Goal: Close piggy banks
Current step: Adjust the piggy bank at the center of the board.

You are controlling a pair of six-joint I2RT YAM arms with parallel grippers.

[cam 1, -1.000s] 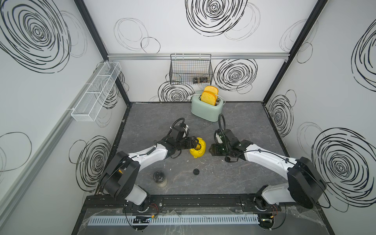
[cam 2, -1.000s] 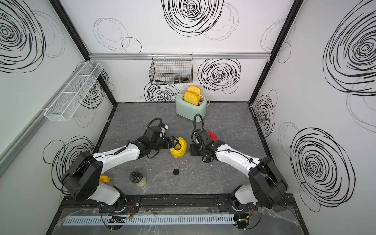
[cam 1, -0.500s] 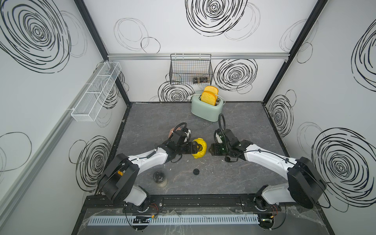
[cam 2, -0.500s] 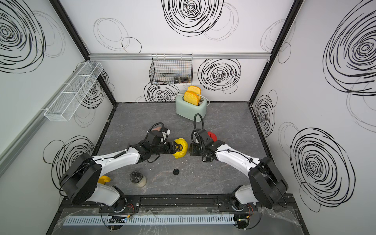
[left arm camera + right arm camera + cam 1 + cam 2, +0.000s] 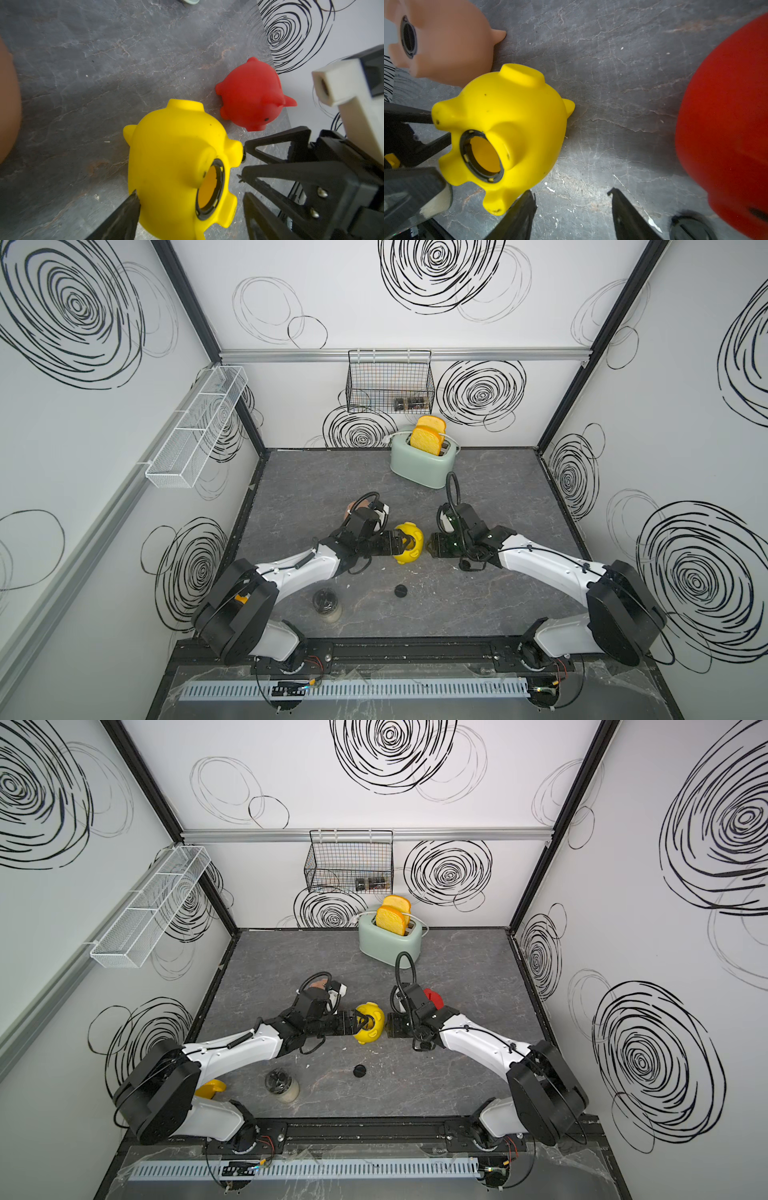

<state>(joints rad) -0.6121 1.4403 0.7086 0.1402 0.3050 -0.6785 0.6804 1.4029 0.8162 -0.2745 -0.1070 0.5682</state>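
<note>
The yellow piggy bank (image 5: 409,542) (image 5: 369,1028) lies on its back mid-table, its round belly hole (image 5: 209,187) (image 5: 483,153) uncovered. My left gripper (image 5: 190,196) (image 5: 400,543) is open around it: one finger touches its back and the other stands clear of its legs. My right gripper (image 5: 572,192) (image 5: 388,1028) is open and empty on the pig's other side, one finger beside a leg. The red piggy bank (image 5: 433,997) (image 5: 251,95) stands behind my right wrist. The pale pink piggy bank (image 5: 446,39) (image 5: 320,982) lies behind my left wrist. A loose black plug (image 5: 401,590) (image 5: 689,228) lies nearer the front.
A mint-green toaster (image 5: 424,466) with toast stands at the back. A small jar (image 5: 328,605) sits front left, and a yellow mug (image 5: 212,1088) shows beside the left arm's base. A wire basket (image 5: 390,381) and a white mesh shelf (image 5: 195,431) hang on the walls.
My left gripper has slid toward the front, so its fingers now reach round the yellow piggy bank, which has shifted slightly right. The right arm has stayed put.
</note>
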